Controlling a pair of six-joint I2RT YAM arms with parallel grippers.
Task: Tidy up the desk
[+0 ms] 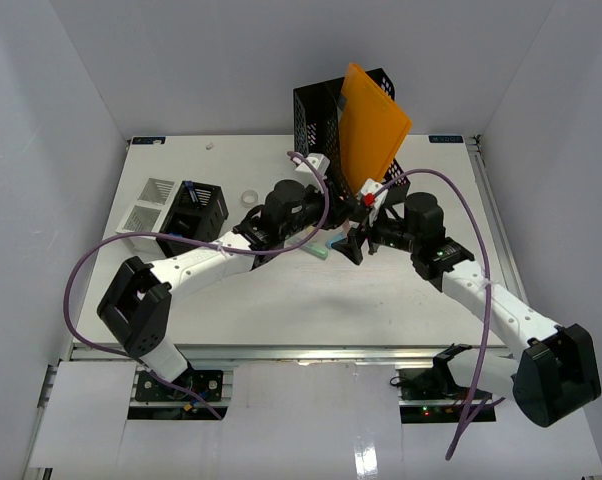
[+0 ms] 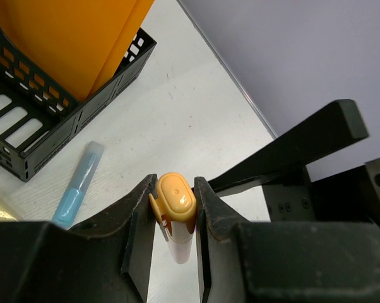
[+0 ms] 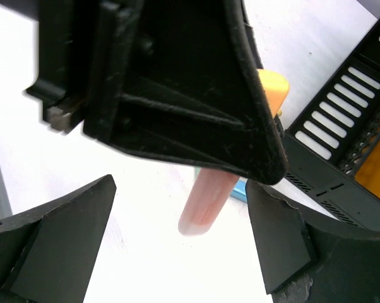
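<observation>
Stock as seen, counted. Counter [image 1: 281,300]: one, white and flat, lying beneath both my arms, its metal rail along the near edge by my bases. Arms: two, both reaching in to meet near the counter's middle. Left end effector [image 2: 175,189]: one, clamped on one marker [image 2: 177,202], which has an orange cap and a pale pinkish barrel; the cap sits between the two fingers and the barrel points down toward the counter. Right end effector [image 3: 179,189]: one, fingers spread wide apart and gripping nothing; in the right wrist view the marker's barrel hangs in the gap between them, touching neither. Black mesh file holder [image 1: 316,110]: one, at the far edge of the counter, upright. Orange folder [image 1: 373,125]: one, standing in that holder and leaning to the right well above its rim. Light blue pen [image 2: 76,186]: one, lying flat on the counter just beside the file holder's base and below my two end effectors. Black mesh bin [image 1: 199,212]: one, at the left of the counter. White slotted organizer [image 1: 151,202]: one, touching or just beside the bin's left side; I cannot tell which. Small pale ring [image 1: 249,195]: one, lying on the counter between the bin and my left wrist.
</observation>
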